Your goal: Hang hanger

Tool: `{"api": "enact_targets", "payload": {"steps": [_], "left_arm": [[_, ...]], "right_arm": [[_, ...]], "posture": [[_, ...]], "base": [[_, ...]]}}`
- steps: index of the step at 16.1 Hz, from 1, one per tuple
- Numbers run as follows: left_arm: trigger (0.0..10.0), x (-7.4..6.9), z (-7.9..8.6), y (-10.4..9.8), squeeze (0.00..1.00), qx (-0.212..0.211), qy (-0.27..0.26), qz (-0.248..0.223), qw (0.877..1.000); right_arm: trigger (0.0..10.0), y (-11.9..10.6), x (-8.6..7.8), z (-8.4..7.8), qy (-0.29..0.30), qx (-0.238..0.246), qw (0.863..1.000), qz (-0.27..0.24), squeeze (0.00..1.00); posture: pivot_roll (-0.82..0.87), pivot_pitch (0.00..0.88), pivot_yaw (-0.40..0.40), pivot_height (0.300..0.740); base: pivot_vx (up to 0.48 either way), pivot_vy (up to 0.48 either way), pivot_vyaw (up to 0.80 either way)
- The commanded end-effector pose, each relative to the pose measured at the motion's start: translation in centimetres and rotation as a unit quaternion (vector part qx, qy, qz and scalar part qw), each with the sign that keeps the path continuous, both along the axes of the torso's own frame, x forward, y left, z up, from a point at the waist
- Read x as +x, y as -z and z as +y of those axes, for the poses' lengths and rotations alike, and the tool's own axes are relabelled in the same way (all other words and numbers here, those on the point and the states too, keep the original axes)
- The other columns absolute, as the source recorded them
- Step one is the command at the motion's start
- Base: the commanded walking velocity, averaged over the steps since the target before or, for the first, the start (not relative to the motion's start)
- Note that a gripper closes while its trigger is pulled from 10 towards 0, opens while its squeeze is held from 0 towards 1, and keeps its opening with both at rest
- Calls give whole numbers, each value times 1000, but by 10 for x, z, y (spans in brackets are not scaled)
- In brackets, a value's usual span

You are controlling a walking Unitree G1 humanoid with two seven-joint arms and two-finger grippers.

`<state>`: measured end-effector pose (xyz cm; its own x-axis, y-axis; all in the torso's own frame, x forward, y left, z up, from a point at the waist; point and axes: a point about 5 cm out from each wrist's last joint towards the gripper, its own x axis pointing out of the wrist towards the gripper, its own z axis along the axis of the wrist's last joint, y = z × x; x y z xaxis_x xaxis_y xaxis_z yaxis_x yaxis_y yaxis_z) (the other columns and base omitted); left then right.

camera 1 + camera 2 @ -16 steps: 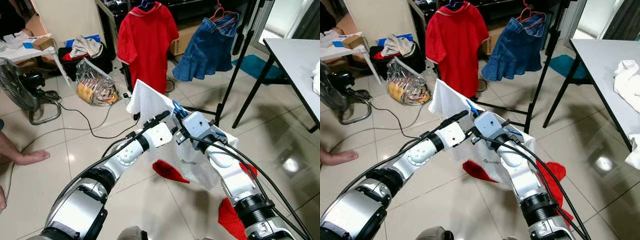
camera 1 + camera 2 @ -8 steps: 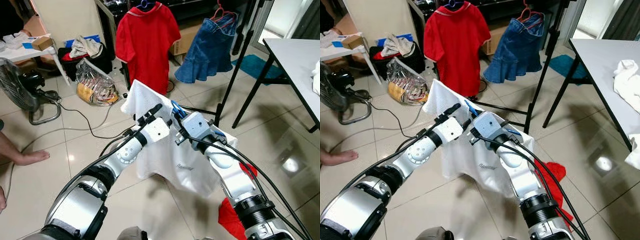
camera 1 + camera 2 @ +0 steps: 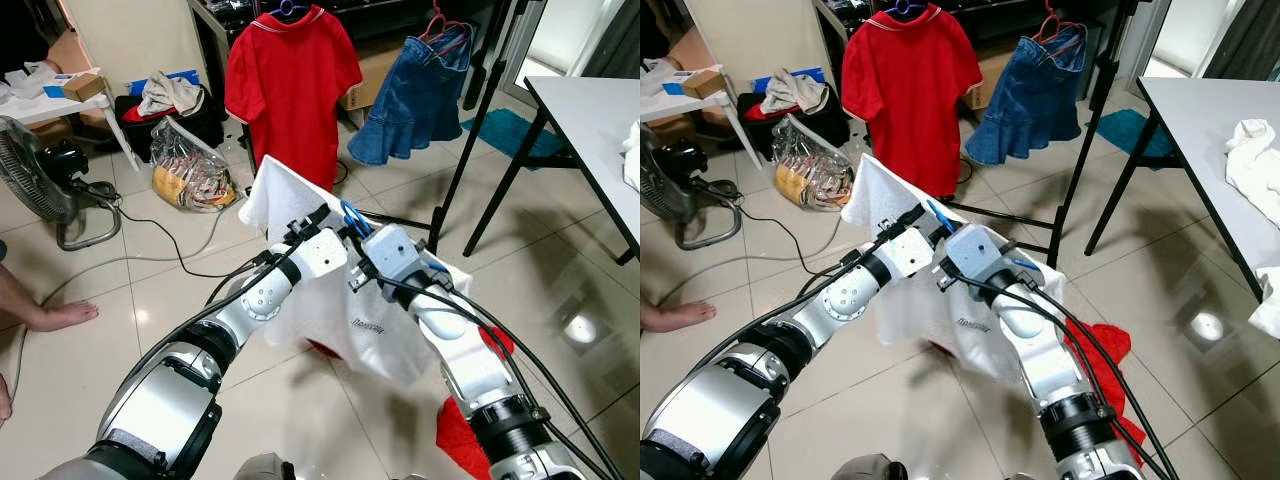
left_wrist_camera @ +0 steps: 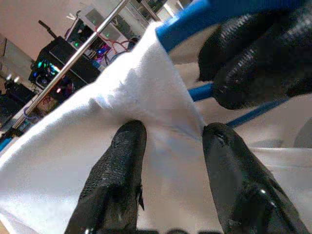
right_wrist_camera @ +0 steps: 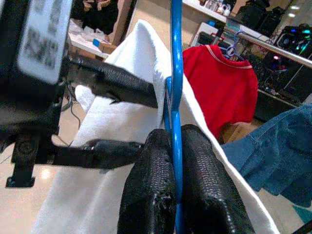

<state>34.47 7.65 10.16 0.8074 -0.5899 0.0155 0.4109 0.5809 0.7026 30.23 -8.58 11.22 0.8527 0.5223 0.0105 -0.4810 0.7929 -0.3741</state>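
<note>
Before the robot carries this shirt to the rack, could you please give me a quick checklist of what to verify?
1. Right gripper shut on the blue hanger: ok.
2. Left gripper on the white shirt: fingers straddle a fold; firm pinch cannot tell.
3. Shirt seated on hanger: not yet, part of the hanger is still outside it.
4. Shirt hem off the floor: cannot tell.
5. Free space on the rail beside the red shirt: cannot tell.

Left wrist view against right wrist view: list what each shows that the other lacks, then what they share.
Left wrist view alone: nothing clear.
Right wrist view alone: the hung red shirt and denim skirt.
Shared: the left gripper, its fingers around a fold of the white shirt; the right gripper, shut on the blue hanger; and a metal rail behind.
</note>
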Motion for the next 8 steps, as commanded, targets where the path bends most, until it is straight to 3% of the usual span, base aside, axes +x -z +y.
{"api": "enact_targets", "payload": {"steps": [1,8], "left_arm": [[0,0,1,-2,0,7,9,-8,1000],[0,1,13,-3,0,-10,-30,-36,999]], "right_arm": [[10000,-7,1,1,-4,9,1000,-11,0],[10000,-5,8,-7,29,0,1000,-1,0]], "posture": [[74,0,56,740],[82,0,53,740]], "base": [[0,0,0],[0,0,0]]}}
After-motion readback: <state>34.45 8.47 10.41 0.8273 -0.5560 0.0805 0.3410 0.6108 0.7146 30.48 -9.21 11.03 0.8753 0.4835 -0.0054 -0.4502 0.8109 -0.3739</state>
